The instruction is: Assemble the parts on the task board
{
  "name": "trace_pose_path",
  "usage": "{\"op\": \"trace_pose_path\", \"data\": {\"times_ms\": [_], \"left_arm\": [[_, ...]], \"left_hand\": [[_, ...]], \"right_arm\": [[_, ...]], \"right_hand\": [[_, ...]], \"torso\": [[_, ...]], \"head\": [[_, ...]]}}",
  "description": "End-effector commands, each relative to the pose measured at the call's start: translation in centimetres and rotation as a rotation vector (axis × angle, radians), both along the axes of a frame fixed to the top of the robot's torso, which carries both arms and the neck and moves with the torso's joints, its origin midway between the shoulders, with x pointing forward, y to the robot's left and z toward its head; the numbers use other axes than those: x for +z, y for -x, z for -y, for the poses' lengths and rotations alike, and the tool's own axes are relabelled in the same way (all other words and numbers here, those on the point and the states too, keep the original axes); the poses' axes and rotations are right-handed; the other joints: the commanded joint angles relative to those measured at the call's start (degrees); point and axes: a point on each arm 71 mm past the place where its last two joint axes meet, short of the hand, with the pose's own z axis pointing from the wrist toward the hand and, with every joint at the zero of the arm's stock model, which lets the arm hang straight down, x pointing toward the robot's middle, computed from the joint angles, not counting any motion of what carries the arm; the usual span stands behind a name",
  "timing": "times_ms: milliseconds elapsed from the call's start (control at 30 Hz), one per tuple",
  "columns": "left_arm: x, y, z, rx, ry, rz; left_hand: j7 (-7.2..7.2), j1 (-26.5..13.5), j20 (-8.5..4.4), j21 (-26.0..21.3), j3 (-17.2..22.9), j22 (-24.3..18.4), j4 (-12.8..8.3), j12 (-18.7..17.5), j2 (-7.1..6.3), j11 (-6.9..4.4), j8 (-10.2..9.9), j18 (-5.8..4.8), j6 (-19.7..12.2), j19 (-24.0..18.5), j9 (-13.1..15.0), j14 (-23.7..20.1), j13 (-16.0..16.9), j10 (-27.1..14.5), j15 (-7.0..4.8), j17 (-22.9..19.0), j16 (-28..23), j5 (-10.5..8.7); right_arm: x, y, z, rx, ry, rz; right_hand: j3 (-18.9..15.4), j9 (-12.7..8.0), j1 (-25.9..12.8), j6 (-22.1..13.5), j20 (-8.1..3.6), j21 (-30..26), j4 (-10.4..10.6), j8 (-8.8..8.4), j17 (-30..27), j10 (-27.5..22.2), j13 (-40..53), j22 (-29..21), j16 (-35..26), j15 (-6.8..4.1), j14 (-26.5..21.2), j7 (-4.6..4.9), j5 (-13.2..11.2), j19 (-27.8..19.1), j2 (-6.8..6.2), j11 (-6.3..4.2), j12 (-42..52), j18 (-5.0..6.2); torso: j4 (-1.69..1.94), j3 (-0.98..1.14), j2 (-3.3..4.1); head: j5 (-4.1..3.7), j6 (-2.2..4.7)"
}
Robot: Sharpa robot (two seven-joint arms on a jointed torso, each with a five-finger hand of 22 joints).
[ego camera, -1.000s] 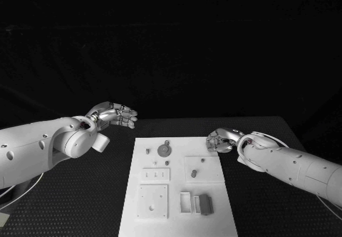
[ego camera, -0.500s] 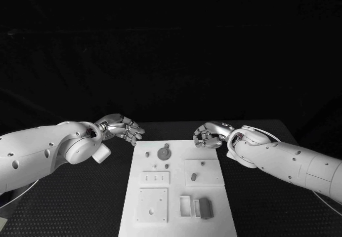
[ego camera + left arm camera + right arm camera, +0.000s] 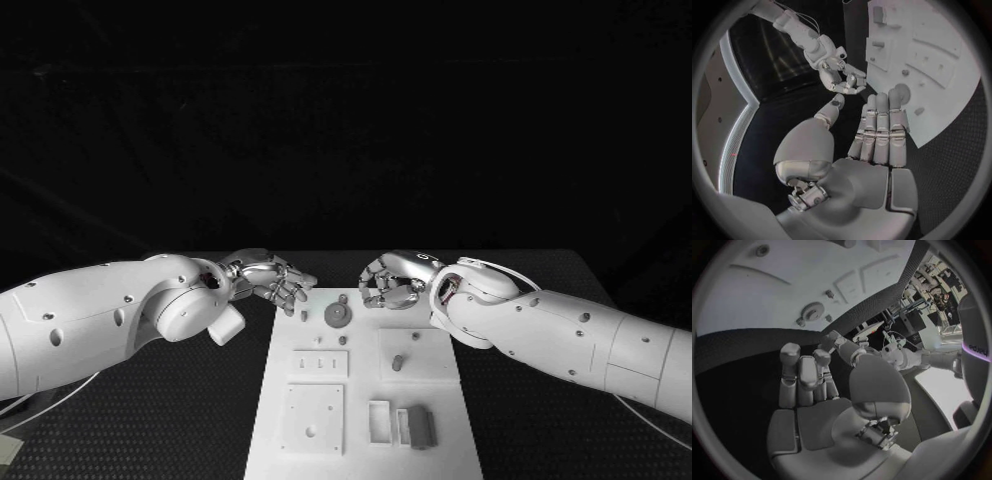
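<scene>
A: Where do we see the hands?
B: Left hand, empty with fingers loosely apart, and right hand, fingers curled in, hover over the task board's (image 3: pixel 364 400) far end, beside the round part (image 3: pixel 338 314).

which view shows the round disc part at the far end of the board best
The head view: the round disc part lies unobstructed on the task board, seen from above. In the left wrist view fingertips of the left robot hand partly cover it; the right wrist view shows it larger but distorted.
</scene>
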Motion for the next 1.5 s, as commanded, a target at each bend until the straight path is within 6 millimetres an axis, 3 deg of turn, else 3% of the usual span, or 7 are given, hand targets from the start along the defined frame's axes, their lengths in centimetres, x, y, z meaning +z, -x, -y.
{"op": "trace_pose_path", "data": {"times_ms": [33, 167, 300, 467, 633, 933, 1500], "left_arm": [[-0.3, 0.1, 0.4, 0.032, 0.007, -0.043], [-0.4, 0.2, 0.7, 0.032, 0.002, -0.049], [-0.7, 0.4, 1.5, 0.016, -0.009, -0.066], [-0.7, 0.5, 2.2, 0.014, -0.01, -0.065], [-0.7, 0.5, 2.7, 0.007, 0.003, -0.072], [-0.8, 0.4, 3.2, 0.01, 0.014, -0.091], [-0.9, 0.4, 3.4, -0.002, -0.012, -0.093]], "left_hand": [[-0.86, -0.5, -0.08, -0.4, -0.6, 0.2, -0.4, -0.9, 0.18, 0.59, -1.2, 0.61, -1.9, -0.4, -0.5, -0.6, 0.3, -1.7, 0.03, 0.1, 0.4, -0.23], [-1.27, -0.7, -0.04, -0.5, -0.8, 0.5, -0.7, -0.7, 0.43, 0.5, -1.2, 0.66, -1.9, -0.5, -0.5, -0.8, 1.0, -1.6, 0.06, 0.1, 0.6, -0.23], [-0.88, -1.8, -0.04, -0.7, -1.3, 0.8, -0.4, 0.0, 0.81, -0.3, -0.2, 0.73, 0.2, -0.5, -0.2, -1.0, 2.3, -0.7, 0.05, 0.1, 0.9, -0.23], [-0.69, -2.3, -0.02, -0.8, -1.5, 0.9, -0.3, 0.0, 0.86, -0.36, -0.1, 0.75, 0.7, -0.5, -0.2, -1.1, 2.8, -0.7, 0.05, 0.0, 1.1, -0.22], [-0.47, -2.2, -0.07, -0.8, -1.4, 1.0, -0.4, 0.1, 1.1, -0.39, -0.2, 0.82, 0.7, -0.4, -0.2, -1.0, 3.1, -0.7, 0.0, 0.0, 1.2, -0.22], [0.27, -2.3, -0.1, -0.8, -1.4, 1.4, -0.6, 0.3, 2.14, -0.41, -0.2, 0.84, 1.2, -0.2, -0.3, -0.9, 3.9, -0.5, -0.08, 0.1, 1.7, -0.22], [0.23, -3.4, -0.22, -0.9, -1.8, 1.8, -0.3, 0.3, 2.21, -0.5, -0.4, 0.89, 1.5, 0.0, -0.5, -0.9, 4.8, -0.5, -0.2, 0.1, 2.2, -0.22]], "right_arm": [[-0.1, -0.1, -0.2, -0.048, 0.048, -0.008], [0.1, -0.1, -0.8, -0.05, 0.037, -0.001], [0.4, 0.2, -1.2, -0.047, 0.026, 0.002], [0.6, 0.5, -1.7, -0.035, 0.018, 0.005], [0.7, 0.8, -2.2, -0.023, 0.01, 0.004], [1.2, 1.4, -3.1, 0.0, -0.011, 0.012], [1.7, 2.2, -5.0, 0.036, -0.036, 0.013]], "right_hand": [[-0.2, 0.0, -0.2, 1.8, -0.24, 0.2, -0.1, -0.18, -0.1, 0.0, -0.1, 0.9, -0.2, -0.34, -0.2, 1.82, -0.2, 0.0, -0.48, -0.42, 0.1, 3.95], [-0.3, 0.0, -0.3, 1.7, -0.26, 0.2, -0.1, -0.27, -0.1, 0.0, -0.1, 0.9, -0.2, -0.34, -0.2, 1.84, -0.2, 0.0, -0.66, -0.4, 0.0, 3.95], [-0.2, 0.0, -0.3, 1.6, -0.27, 0.2, -0.1, -0.29, -0.1, 0.0, -0.1, 0.9, -0.2, -0.34, -0.2, 1.84, -0.2, 0.0, -0.68, -0.4, 0.0, 3.95], [-0.2, 0.0, -0.2, 1.6, -0.29, 0.2, -0.1, -0.3, 0.0, 0.0, -0.1, 0.9, -0.2, -0.34, -0.1, 1.84, -0.2, 0.1, -0.69, -0.41, 0.0, 3.95], [-0.2, 0.0, -0.3, 1.6, -0.32, 0.2, -0.1, -0.33, 0.1, 0.0, -0.1, 0.9, -0.1, -0.36, 0.0, 1.84, -0.2, 0.1, -0.67, -0.41, 0.1, 3.95], [-0.2, 0.0, -0.3, 1.6, -0.39, 0.2, 0.0, -0.38, 0.3, 0.1, -0.1, 0.8, 0.0, -0.38, 0.2, 1.83, -0.2, 0.3, -0.64, -0.43, 0.1, 3.95], [-0.2, 0.0, -0.4, 1.6, -0.45, 0.2, 0.0, -0.41, 0.3, 0.1, -0.1, 0.8, 0.0, -0.4, 0.3, 1.83, -0.2, 0.4, -0.65, -0.44, 0.1, 3.95]], "torso": [[0.06, -0.02, 0.01], [-0.12, 0.07, 0.01], [-0.05, 0.07, 0.01], [-0.3, 0.04, 0.07], [-0.29, 0.08, 0.04], [-0.24, 0.08, 0.03], [-0.18, -0.02, 0.04]], "head": [[0.74, -0.07], [1.04, 0.02], [1.14, 0.05], [1.38, 0.06], [1.48, 0.03], [1.44, -0.32], [0.96, -0.71]]}}
